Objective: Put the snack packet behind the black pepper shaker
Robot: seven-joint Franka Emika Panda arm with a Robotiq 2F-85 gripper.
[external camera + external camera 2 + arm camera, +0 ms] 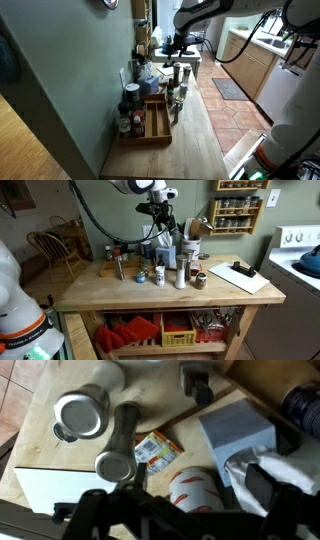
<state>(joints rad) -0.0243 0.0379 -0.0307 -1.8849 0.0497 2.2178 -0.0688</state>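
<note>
Snack packet [158, 452] flat on table [40, 470], just beyond gripper [160, 510], untouched.

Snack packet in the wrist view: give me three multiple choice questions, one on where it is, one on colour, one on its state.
1. The snack packet lies: A on the floor, B on the wooden tabletop, C on a stove.
2. Its main colour: A blue, B green, C red-orange.
3. It is: A lying flat, B standing on edge, C hanging.
Answers: 1 B, wood shows around it; 2 C, red-orange print; 3 A, its face is toward the camera.
</note>
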